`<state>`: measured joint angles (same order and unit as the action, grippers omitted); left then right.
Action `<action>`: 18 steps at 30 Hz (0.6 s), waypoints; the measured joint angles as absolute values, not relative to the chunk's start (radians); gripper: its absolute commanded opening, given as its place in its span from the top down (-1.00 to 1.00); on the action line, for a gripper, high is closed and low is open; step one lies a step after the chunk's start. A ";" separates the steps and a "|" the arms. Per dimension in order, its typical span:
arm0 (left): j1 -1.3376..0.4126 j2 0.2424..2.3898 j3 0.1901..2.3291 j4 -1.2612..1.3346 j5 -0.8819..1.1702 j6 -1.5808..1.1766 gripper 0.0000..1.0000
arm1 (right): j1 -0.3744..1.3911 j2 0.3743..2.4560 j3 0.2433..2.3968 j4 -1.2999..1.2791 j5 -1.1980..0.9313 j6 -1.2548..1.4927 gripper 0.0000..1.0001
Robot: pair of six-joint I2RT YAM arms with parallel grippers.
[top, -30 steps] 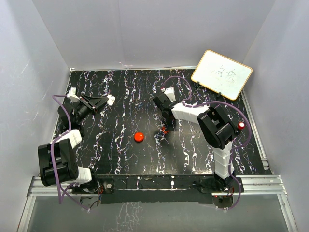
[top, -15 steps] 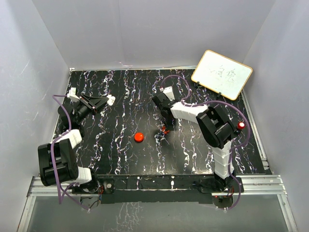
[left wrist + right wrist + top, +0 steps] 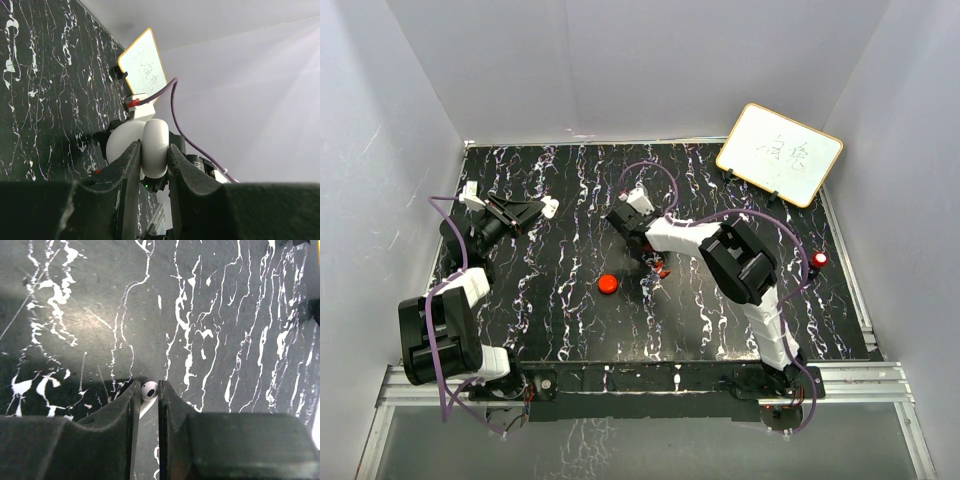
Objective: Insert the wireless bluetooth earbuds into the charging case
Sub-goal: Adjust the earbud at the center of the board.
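In the right wrist view a small white earbud (image 3: 149, 389) with a dark oval opening is pinched at the tips of my right gripper (image 3: 148, 385), just over the black marbled table (image 3: 210, 315). From above, that gripper (image 3: 653, 258) points down near the table's middle, beside a tiny red piece (image 3: 663, 270). A round red puck lies a short way to its left on the table. My left gripper (image 3: 535, 210) hovers at the far left, well away from the puck. Its fingers (image 3: 131, 170) stand a narrow gap apart with the white charging case between them.
A small whiteboard (image 3: 779, 153) with a yellow frame leans at the back right corner. White walls close in the table on three sides. The right arm's elbow (image 3: 740, 262) and its purple cable (image 3: 660, 175) arch over the table's right half.
The right arm's wrist has swung left while its fingertips stayed near the tiny red piece, and its jaws have closed a little. The left arm and the case have not moved.
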<state>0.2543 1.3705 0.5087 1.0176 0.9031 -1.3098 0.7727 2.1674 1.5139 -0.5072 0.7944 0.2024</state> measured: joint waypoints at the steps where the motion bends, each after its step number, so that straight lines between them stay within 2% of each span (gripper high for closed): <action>1: 0.255 1.370 0.509 1.018 0.903 -1.310 1.00 | 0.782 2.178 1.525 -0.516 0.807 0.191 0.78; 18: 0.254 1.368 0.508 1.025 0.907 -1.318 1.00 | 0.844 2.305 1.655 -0.602 0.971 0.075 0.79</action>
<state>0.2543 1.3682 0.5079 1.0252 0.9066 -1.3182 0.8436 2.3054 1.6554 -0.6022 0.9710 0.0750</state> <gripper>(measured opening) 0.228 0.159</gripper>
